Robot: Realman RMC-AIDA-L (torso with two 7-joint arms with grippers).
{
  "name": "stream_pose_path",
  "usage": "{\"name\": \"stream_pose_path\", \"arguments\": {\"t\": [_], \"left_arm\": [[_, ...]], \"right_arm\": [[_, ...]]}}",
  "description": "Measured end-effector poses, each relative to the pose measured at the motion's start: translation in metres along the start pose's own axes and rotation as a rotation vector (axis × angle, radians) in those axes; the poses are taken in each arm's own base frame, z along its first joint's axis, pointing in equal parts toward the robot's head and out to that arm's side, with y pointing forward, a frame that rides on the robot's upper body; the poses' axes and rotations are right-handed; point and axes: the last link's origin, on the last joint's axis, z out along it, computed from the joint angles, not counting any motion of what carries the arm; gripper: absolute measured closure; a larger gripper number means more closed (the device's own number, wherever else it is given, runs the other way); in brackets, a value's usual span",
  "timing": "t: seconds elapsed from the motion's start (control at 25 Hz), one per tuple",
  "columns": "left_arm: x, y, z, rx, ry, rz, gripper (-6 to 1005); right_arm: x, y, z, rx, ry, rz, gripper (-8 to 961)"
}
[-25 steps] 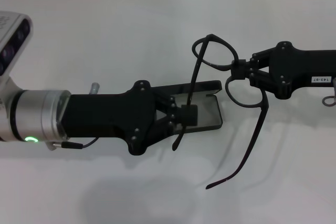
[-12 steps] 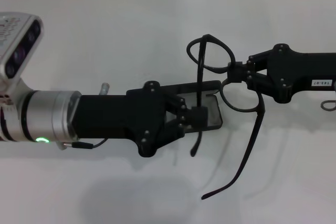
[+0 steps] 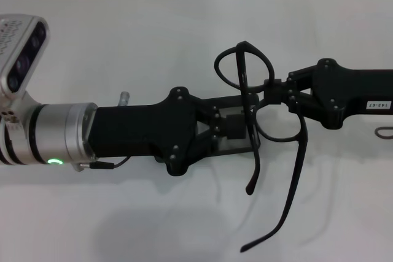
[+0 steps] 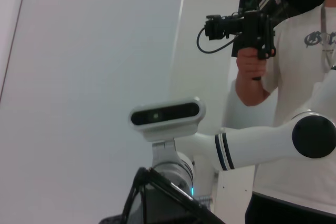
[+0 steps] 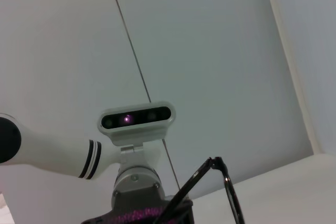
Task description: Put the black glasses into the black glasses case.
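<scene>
both black glasses (image 3: 270, 99) temples point toward robot.

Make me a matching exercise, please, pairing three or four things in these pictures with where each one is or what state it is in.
Column one:
1. black glasses
2. black glasses case
3. left tool
4. right tool

Column two:
A. clamped at the bridge, temple arms unfolded and hanging down
B. reaching in from the right side, shut on the frame
C. shut at one of the temple arms from the left side
D. lying open on the white table, below the frame

Pairs: 1-A, 2-D, 3-C, 4-B
</scene>
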Motion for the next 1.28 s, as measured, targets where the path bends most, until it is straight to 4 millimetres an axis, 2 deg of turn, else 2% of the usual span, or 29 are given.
{"name": "stream_pose_path", "arguments": {"t": [0.68, 1.04, 1.28], "left_arm": [[0.009, -0.002, -0.012, 0.010, 0.005, -0.001, 998], [0.008, 0.002, -0.001, -0.032, 0.029, -0.021, 997], [0.006, 0.001, 0.001, -0.020, 0.029, -0.020, 997]], "right_arm": [[0.007, -0.004, -0.004, 0.039, 0.013, -0.014, 888], [0.012, -0.008, 0.004, 0.062, 0.036, -0.015, 888], [0.012, -0.009, 0.008, 0.064, -0.007, 0.011, 888]]}}
